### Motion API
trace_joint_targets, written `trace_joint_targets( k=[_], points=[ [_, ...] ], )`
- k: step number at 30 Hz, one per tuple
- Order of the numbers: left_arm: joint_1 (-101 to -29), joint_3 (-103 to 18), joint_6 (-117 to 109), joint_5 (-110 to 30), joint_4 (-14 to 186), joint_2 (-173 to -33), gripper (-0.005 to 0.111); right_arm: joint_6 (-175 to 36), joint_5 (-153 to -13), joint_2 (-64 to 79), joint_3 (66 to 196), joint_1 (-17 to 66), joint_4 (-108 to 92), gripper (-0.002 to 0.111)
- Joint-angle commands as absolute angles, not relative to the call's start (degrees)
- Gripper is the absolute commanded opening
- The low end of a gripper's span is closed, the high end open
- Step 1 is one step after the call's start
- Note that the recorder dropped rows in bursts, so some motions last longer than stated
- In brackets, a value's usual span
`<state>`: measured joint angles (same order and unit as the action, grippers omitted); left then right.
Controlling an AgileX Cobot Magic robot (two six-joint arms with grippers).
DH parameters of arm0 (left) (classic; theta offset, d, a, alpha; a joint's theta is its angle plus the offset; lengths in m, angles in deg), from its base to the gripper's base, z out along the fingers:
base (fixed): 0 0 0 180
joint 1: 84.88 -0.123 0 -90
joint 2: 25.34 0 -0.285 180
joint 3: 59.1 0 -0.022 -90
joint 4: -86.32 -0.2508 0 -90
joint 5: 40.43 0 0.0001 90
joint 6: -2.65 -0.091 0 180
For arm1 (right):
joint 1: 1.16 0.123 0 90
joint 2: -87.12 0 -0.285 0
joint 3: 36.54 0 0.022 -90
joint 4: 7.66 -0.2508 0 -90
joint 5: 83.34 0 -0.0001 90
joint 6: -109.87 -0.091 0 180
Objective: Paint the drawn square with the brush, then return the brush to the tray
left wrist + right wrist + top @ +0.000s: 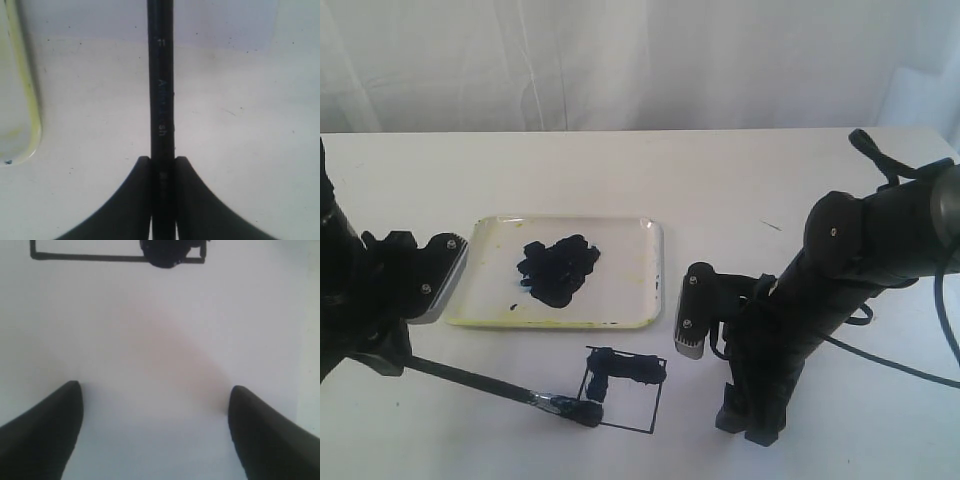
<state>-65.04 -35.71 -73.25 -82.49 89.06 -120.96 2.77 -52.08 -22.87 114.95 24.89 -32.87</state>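
The brush lies low across the table, and its black-stained tip touches the near left corner of the drawn square. Black daubs cover the square's far edge and left side; the rest of its inside is white. My left gripper is shut on the brush handle, which runs straight out between the jaws. The tray lies behind the square with a black paint blot in it. My right gripper stands open just right of the square, its jaws wide apart over bare table.
The tray's yellowish corner shows beside the brush handle in the left wrist view. The right wrist view shows one outlined edge of the square and a paint daub. A white curtain hangs behind the white table.
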Motion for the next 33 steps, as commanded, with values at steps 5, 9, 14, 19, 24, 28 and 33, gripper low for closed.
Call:
trace_joint_targets(
  k=[5, 9, 14, 19, 24, 28, 33],
  points=[
    [-64.8, -33.7, -73.4, -80.2, 89.1, -120.4, 0.000, 1.8, -53.9, -23.5, 114.7, 25.1, -32.0, 0.074],
    [-64.8, -33.7, -71.6, -79.3, 87.7, -120.4, 0.000, 1.8, -53.9, -23.5, 114.7, 25.1, -32.0, 0.074],
    [-64.8, -33.7, -70.5, -78.0, 86.3, -120.4, 0.000, 1.8, -53.7, -23.5, 114.7, 25.1, -32.0, 0.074],
    [-64.8, -33.7, -70.5, -77.0, 86.3, -120.4, 0.000, 1.8, -53.7, -23.5, 114.7, 25.1, -32.0, 0.074],
    [-64.8, -33.7, -70.1, -75.1, 86.3, -120.4, 0.000, 1.8, -53.7, -23.5, 114.7, 25.1, -32.0, 0.074],
    [-64.8, -33.7, -69.1, -74.0, 86.3, -120.4, 0.000, 1.8, -53.7, -23.5, 114.7, 25.1, -32.0, 0.074],
    [-64.8, -33.7, -69.1, -72.2, 86.3, -120.4, 0.000, 1.8, -53.7, -23.5, 114.7, 25.1, -32.0, 0.074]
  ],
)
